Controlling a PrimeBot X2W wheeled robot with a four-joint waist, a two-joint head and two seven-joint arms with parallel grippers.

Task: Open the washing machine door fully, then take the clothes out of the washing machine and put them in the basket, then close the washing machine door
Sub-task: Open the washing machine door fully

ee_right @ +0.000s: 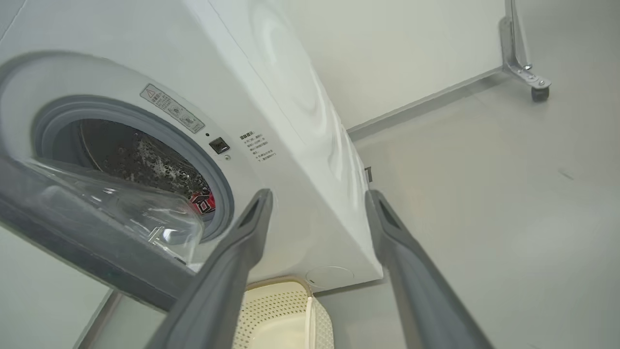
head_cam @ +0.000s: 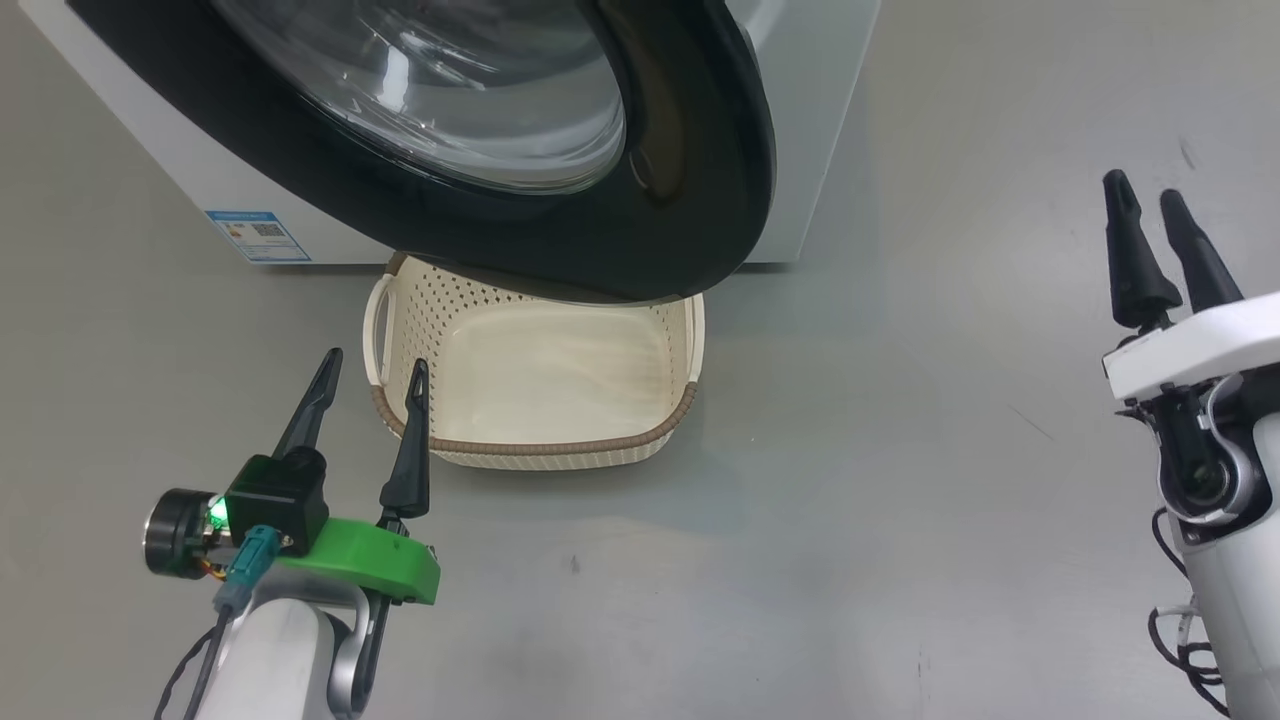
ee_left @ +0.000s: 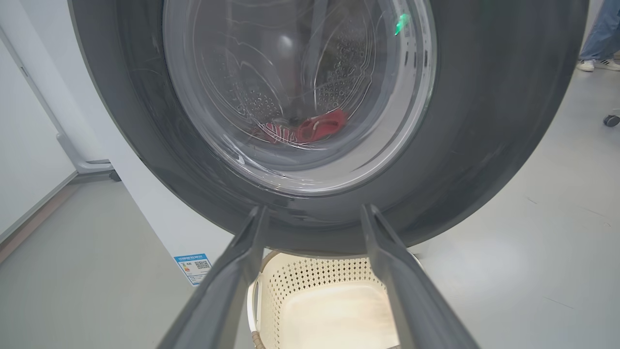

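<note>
Washing machine door (head_cam: 700, 200), upper centre, hung ajar over basket (head_cam: 520, 450); clothes (ee_left: 315, 128) lay inside; left tool (head_cam: 378, 358), right tool (head_cam: 1142, 187) stood spread, empty; unheld door risked swinging back, blocking retrieval.

Grey floor (head_cam: 900, 520) with small dark marks; pale wall (ee_right: 411, 43) at upper middle, wheeled metal leg (ee_right: 525, 72) at upper right.

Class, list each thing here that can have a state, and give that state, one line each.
washing machine door: partly open, not swung fully back
clothes: inside the drum
basket: looks empty, on the floor
left gripper: open, holding nothing
right gripper: open, holding nothing
</note>
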